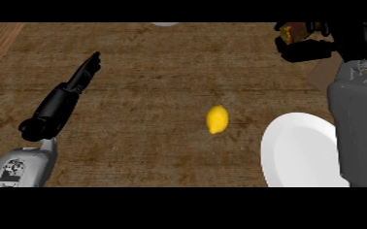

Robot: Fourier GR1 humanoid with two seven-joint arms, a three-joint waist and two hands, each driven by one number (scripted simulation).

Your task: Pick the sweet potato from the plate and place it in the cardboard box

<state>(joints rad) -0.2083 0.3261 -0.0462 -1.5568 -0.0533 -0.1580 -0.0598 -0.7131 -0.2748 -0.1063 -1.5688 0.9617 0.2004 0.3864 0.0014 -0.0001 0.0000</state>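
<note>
My right hand is raised at the upper right, its fingers curled round an orange-brown sweet potato that shows only in part. Just below and right of the hand a brown corner of the cardboard box shows beside the grey right forearm, which hides most of it. The white plate lies at the lower right with nothing visible on it. At the left, my left hand rests with its fingers straight, pointing up and to the right.
A yellow lemon lies on the wooden counter just left of the plate. A pale round object peeks in at the top edge. A lighter wood strip runs along the far left.
</note>
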